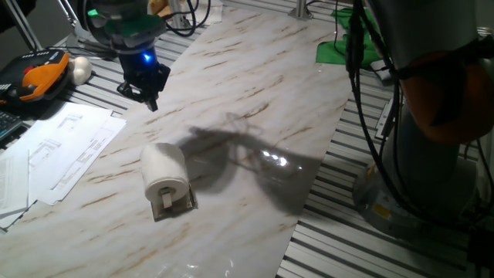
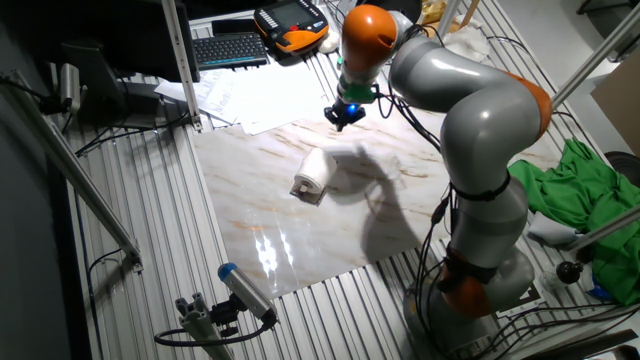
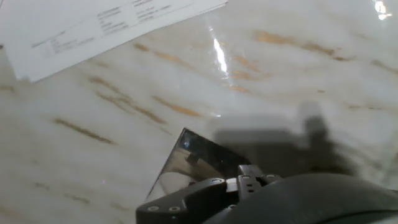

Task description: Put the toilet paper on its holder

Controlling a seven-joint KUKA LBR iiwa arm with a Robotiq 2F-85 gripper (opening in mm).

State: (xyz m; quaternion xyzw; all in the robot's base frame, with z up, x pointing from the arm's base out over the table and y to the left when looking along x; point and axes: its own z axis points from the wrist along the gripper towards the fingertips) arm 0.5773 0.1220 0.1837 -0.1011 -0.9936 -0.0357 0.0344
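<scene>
The toilet paper (image 1: 164, 171), a white roll, lies on its side on the holder (image 1: 181, 205), a small shiny grey plate. Its core end faces the front, where a short bar (image 1: 167, 199) of the holder stands against it. Both also show in the other fixed view: the roll (image 2: 316, 170) and the plate (image 2: 309, 194). My gripper (image 1: 150, 96) hangs above the marble board, behind and left of the roll, well apart from it and holding nothing. It also shows in the other fixed view (image 2: 343, 115). Its fingers are too dark to tell apart.
White paper sheets (image 1: 58, 150) lie left of the marble board (image 1: 255, 85), and also show in the hand view (image 3: 93, 28). A small white egg-shaped ball (image 1: 80, 69) and an orange-black pendant (image 1: 35, 77) sit at the far left. Green cloth (image 1: 340, 46) lies at the back right.
</scene>
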